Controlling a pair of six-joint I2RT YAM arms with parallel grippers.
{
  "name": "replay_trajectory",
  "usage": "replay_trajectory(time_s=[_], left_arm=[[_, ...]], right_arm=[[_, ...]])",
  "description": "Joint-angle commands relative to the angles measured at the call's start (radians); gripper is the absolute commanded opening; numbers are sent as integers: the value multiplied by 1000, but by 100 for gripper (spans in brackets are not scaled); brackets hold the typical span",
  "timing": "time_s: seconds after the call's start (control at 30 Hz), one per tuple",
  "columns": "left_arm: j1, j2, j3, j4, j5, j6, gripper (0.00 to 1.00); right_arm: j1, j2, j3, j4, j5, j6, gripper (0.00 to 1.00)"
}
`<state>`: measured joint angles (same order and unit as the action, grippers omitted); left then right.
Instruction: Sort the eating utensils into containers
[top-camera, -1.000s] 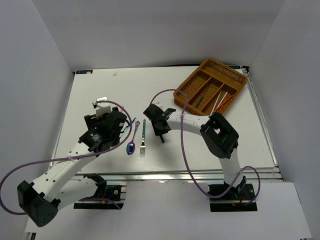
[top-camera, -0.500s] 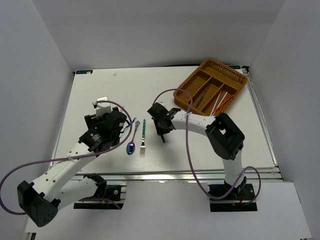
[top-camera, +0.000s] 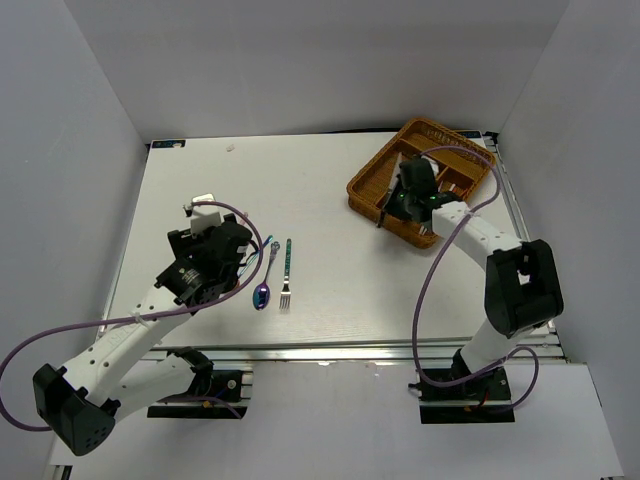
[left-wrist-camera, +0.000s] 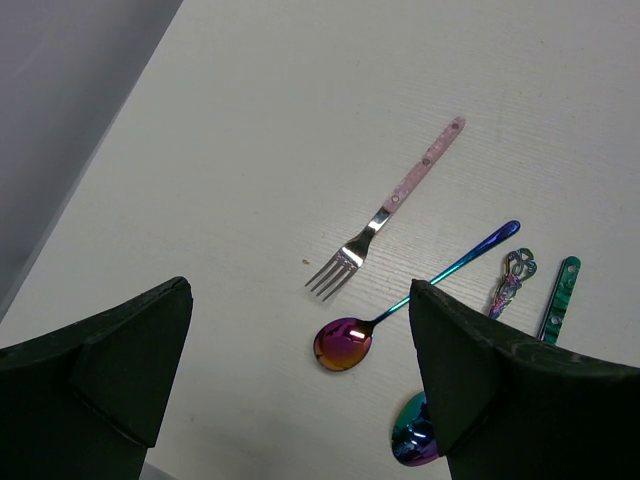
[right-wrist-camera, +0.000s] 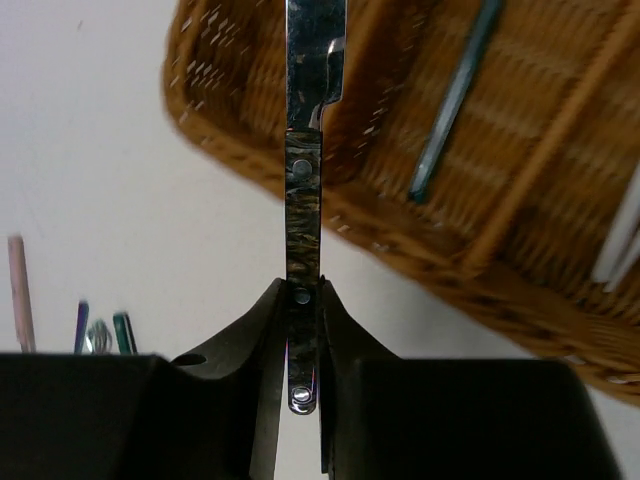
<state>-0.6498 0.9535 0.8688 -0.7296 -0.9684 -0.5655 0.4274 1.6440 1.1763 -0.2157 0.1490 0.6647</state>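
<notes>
Knife (right-wrist-camera: 303, 180) hanging over the near corner of the tray (right-wrist-camera: 420, 250), handle pinched in the right gripper (right-wrist-camera: 302, 300).
The blade is pointing straight out from the narrowly closed jaws, crossing the wicker wall and lying askew to the long compartments, so a turn is probably needed before release. The left gripper (left-wrist-camera: 298, 300) is gaping wide, holding nothing, hovering above the fork (left-wrist-camera: 385, 215) and spoon (left-wrist-camera: 400, 315) on the table (left-wrist-camera: 300, 120).

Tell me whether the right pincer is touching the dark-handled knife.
Touching. The right wrist view shows the right pincer clamped on the knife handle, both fingers flush against it.
</notes>
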Motion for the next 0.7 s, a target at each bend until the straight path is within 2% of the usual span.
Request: replay_trajectory(time_s=[0.0,0.17,0.4,0.5,0.53,0.57,0.67], left_arm=[[6,-18,30,2,-7,1,98],[6,-16,30,4,-9,1,98],[6,-9,29,6,-1,4,98],[6,-5,30,9,2,7,98],[6,-2,29,9,3,6,98],[6,1,29,9,5,7,98],[6,7,29,9,7,10,98]], right_arm=[[-76,14,11,108,-32,102,0],[-159,121,147,42,-35,168,0],[-205,207,210,21,-40,210,2],[-213,227,232,10,-34,202,12],[-213,231,238,-2,-26,197,31],[-214,234,246,-10,-22,194,38],[-214,235,269,-30,-14,174,47]])
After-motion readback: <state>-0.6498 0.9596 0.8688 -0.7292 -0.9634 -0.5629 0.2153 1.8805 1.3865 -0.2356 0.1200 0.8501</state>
